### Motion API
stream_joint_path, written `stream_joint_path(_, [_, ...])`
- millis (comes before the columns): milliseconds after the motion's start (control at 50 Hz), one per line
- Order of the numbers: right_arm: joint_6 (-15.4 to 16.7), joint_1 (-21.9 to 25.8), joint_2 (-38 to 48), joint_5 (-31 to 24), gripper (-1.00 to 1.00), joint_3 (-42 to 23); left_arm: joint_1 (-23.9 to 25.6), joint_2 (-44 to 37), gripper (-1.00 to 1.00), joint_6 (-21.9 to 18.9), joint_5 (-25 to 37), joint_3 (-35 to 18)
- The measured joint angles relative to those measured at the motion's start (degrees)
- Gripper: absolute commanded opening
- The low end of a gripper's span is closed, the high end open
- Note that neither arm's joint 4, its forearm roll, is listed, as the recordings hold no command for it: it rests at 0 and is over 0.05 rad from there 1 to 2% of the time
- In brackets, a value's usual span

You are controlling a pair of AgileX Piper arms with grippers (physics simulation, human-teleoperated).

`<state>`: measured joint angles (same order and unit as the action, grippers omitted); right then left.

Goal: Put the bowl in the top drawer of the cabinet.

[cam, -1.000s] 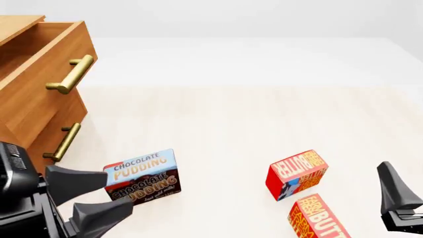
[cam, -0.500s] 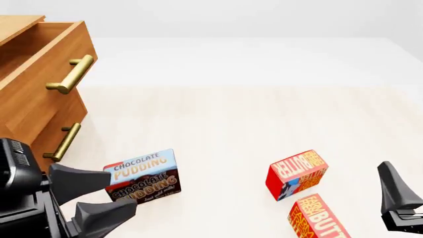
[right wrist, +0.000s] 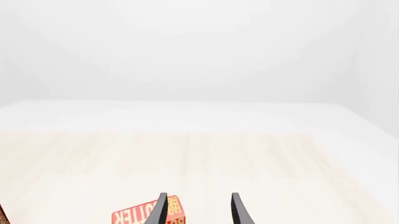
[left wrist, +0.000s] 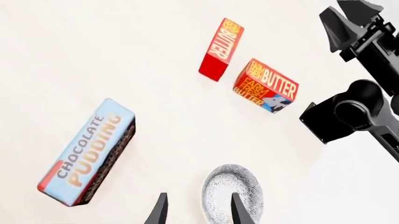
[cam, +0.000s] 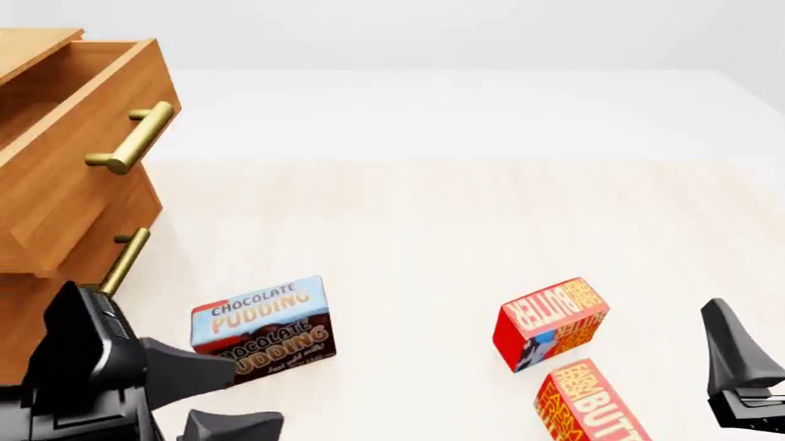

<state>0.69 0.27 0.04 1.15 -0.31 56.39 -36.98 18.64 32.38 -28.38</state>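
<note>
A pale wood-grain table [cam: 466,220] (evenly lit) meets a plain white backdrop [cam: 466,37] behind it.

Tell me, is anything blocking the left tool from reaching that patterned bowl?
Nothing visible. In the left wrist view the bowl lies just ahead of the open left tool; the pudding box sits off to one side.

Obstacles: blue-lidded chocolate pudding box [cam: 261,325], near the warm brown wooden cabinet [cam: 55,197], just beside the left gripper [cam: 209,397]; two red-and-yellow butter boxes [cam: 551,322] [cam: 591,401], close together at near right. Top drawer [cam: 76,129] pulled out, overhanging the lower drawer's brass handle [cam: 123,262]. Free room: broad bare pale wooden table [cam: 429,220] between and beyond the boxes.
</note>
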Motion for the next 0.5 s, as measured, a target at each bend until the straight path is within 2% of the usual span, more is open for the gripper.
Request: stream_joint_path(500, [0.07,-0.08,-0.01,0.18,1.0,-0.01,6.02,-6.87,1.0,4.78,-7.67,4.4])
